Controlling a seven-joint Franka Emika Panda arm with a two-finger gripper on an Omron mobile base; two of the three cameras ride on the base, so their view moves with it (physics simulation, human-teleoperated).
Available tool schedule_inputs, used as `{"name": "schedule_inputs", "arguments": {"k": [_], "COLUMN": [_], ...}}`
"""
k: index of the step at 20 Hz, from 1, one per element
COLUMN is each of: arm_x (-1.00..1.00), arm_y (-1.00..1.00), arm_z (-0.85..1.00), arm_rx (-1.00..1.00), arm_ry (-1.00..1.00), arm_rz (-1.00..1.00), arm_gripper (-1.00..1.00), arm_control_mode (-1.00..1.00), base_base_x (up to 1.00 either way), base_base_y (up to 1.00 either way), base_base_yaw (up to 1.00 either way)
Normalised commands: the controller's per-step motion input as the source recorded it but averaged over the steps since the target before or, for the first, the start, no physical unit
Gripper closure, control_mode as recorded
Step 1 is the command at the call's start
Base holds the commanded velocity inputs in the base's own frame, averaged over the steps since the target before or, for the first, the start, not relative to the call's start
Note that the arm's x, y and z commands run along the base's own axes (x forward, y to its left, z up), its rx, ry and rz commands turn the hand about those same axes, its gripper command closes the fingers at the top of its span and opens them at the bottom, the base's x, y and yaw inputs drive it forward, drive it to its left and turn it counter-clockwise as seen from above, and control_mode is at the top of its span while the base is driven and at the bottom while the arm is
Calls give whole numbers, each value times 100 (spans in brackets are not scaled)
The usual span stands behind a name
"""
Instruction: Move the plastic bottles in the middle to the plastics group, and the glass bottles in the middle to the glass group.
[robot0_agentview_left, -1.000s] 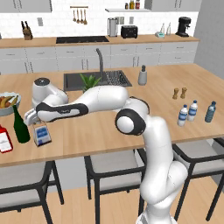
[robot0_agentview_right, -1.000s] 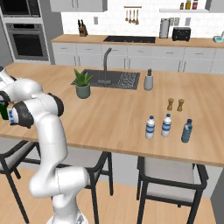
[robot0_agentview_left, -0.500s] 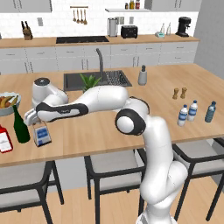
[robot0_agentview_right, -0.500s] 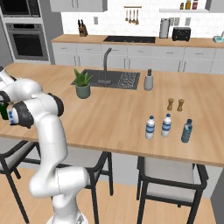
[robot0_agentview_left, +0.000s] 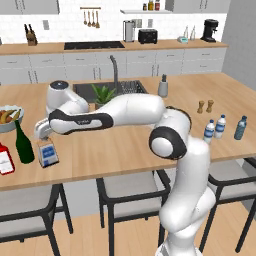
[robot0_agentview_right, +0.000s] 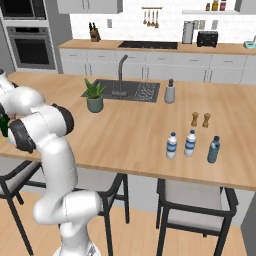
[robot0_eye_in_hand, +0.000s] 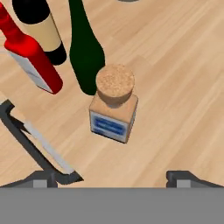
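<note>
Fingers (robot0_eye_in_hand: 179, 176) of my gripper (robot0_eye_in_hand: 118, 177) are standing wide apart, grasping nothing, hovering just above the squat corked bottle (robot0_eye_in_hand: 113, 106); the green wine bottle (robot0_eye_in_hand: 85, 48) is standing just beyond it.

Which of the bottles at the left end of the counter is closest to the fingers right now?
The squat cork-stoppered bottle with the blue label. It stands just ahead of the open fingers, while the green wine bottle and red bottle stand beyond it.

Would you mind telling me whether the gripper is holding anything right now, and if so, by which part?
Nothing is held. The gripper is open above the counter, and the squat cork-stoppered bottle stands free ahead of its fingertips, beside the green wine bottle.
</note>
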Motion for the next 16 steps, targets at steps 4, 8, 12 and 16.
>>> {"name": "schedule_inputs", "arguments": {"k": [4, 8, 12, 16], "arm_x": [-83, -85, -75, -58], "arm_y": [-100, -100, -100, -100], "arm_z": [-1, 0, 10, 88], "arm_rx": [25, 14, 7, 0], "arm_ry": [0, 0, 0, 0], "arm_rz": [-16, -17, -17, -14], "arm_gripper": [-100, -100, -100, -100], "arm_control_mode": [-100, -100, -100, -100], "base_base_x": [0, 0, 0, 0], "base_base_y": [0, 0, 0, 0], "base_base_yaw": [0, 0, 0, 0]}}
